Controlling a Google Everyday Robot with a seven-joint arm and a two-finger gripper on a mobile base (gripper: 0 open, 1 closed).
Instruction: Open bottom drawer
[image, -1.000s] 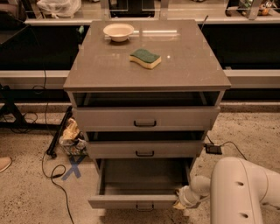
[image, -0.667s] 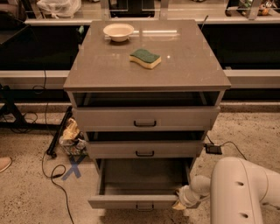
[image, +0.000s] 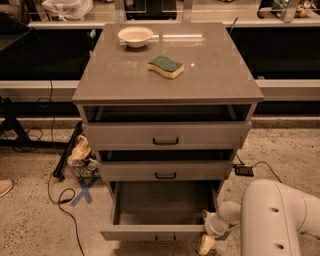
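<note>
A: Room & surface, quick?

B: Speckled beige floor (image: 30, 225) all round. Dark shelving along the back, far above the pincer (image: 207, 233). The grey table (image: 215, 75) w/ three drawers stands up-left of it.

A: Arm?

B: Big white arm (image: 277, 220) comes in from bottom right. The pincer sits low at its end, by the right front corner of the bottom drawer (image: 150, 233). Touching or just beside, can't tell. Jaws are wide apart.

A: Drawers?

B: Bottom drawer is pulled well out, directly left of the pincer. Middle drawer (image: 130, 171) is above the pincer and out a little. Top drawer (image: 125, 135) is higher, also out a little, w/ a dark gap under the tabletop.

A: Small stuff?

B: On the tabletop, far above: a green/yellow sponge (image: 166, 66), and a white bowl (image: 135, 36) beyond it to the left. Crumpled wrappers (image: 82, 152) lie up-left by the table's side. Black cable (image: 59, 200) and a blue tape X (image: 82, 192) are on the floor to the left. Small black box (image: 244, 170) w/ wire sits on the floor above-right.
</note>
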